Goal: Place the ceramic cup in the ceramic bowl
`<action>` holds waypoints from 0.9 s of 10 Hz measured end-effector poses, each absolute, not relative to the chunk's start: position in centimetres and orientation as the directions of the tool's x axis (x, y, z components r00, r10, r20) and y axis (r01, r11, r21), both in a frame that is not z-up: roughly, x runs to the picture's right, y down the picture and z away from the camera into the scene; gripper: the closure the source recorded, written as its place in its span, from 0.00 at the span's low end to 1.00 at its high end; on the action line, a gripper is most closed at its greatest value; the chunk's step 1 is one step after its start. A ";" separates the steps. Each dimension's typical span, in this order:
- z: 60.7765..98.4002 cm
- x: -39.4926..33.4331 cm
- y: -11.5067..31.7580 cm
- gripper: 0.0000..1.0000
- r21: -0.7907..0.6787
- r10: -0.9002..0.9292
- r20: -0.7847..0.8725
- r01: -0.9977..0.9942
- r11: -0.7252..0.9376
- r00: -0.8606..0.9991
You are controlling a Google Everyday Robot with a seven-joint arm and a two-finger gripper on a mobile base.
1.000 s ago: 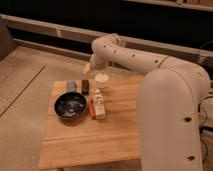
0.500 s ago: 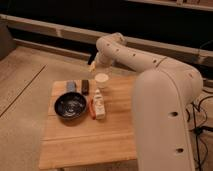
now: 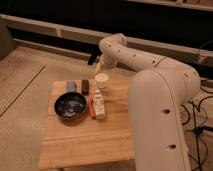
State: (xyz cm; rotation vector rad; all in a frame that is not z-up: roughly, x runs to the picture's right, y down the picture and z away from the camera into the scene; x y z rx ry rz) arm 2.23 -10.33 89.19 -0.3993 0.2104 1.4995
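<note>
The pincer (image 3: 101, 67) hangs directly over the ceramic cup (image 3: 102, 81) near the tabletop's (image 3: 85, 142) far edge. It is apart, not clamped on the cup. The cup is at 1 o'clock from the ceramic bowl (image 3: 71, 106), apart from it. A white bottle (image 3: 99, 107) is at the bowl's 3 o'clock.

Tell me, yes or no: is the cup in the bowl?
No, the cup is right below the gripper near the table's far edge, apart from the bowl.
</note>
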 end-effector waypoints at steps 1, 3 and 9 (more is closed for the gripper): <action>89.6 3.1 -10.5 0.35 -0.098 0.921 -0.386 -0.995 0.019 0.056; 90.9 4.0 -9.5 0.35 -0.060 0.906 -0.421 -0.998 0.016 0.040; 96.6 3.4 -5.1 0.35 -0.044 0.829 -0.557 -0.998 0.038 0.056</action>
